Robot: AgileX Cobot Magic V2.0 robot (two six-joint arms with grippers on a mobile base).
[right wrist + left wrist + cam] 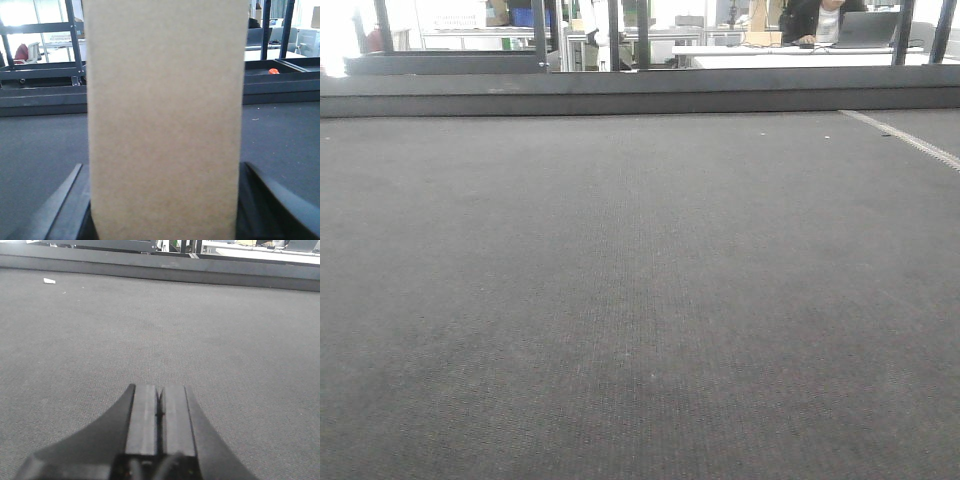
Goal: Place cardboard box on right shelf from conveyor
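The plain tan cardboard box [165, 115] fills the middle of the right wrist view, standing upright between the two dark fingers [62, 202] of my right gripper [162, 172], which is shut on its sides. Behind it runs the dark grey conveyor [35, 145]. In the left wrist view my left gripper [160, 390] is shut with nothing in it, low over the ribbed belt of the conveyor [160, 330]. The front view shows only bare belt of the conveyor [640, 300], with neither the box nor a gripper in it. The right shelf is out of view.
A dark side rail [640, 95] bounds the belt's far edge. A pale seam line [905, 138] crosses the belt at the right. A small white scrap [49, 281] lies far left on the belt. Beyond the rail are an orange object [273, 71], frames, and a seated person [820, 20].
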